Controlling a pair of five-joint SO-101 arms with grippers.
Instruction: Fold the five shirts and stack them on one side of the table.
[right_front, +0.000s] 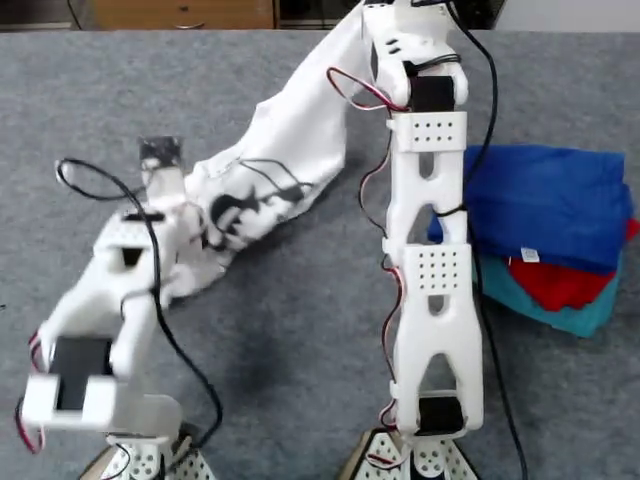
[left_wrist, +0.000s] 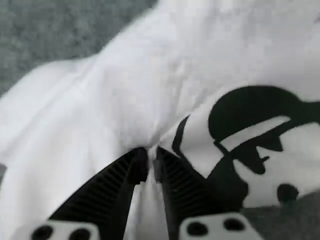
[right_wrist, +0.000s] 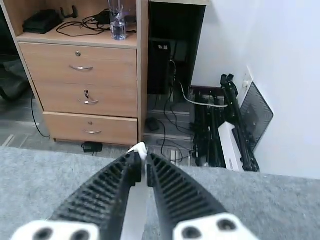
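Both sets of jaws are pinched tight on the white shirt (right_front: 290, 150). The left gripper (left_wrist: 149, 167) bites a fold of the shirt just beside the black drawing (left_wrist: 250, 130) printed on it. The right gripper (right_wrist: 141, 159) holds a small bit of cloth at the other end of the shirt.

The shirt runs in a long slanted strip from one gripper to the other, over the grey table (right_front: 300, 330). It is bunched up and wrinkly, not flat. The end by the left gripper flops onto the table in a soft heap.

The right arm (right_front: 432, 260) stretches along one side of the shirt. On the far side of that arm from the shirt sits a pile of folded shirts. A blue shirt (right_front: 545, 205) is on top, a red shirt (right_front: 555, 280) peeks out under it, and a teal shirt (right_front: 575, 315) is at the bottom. The pile does not touch the white shirt.

Past the shirt end held by the right gripper stands a wooden chest of drawers (right_wrist: 85, 95).
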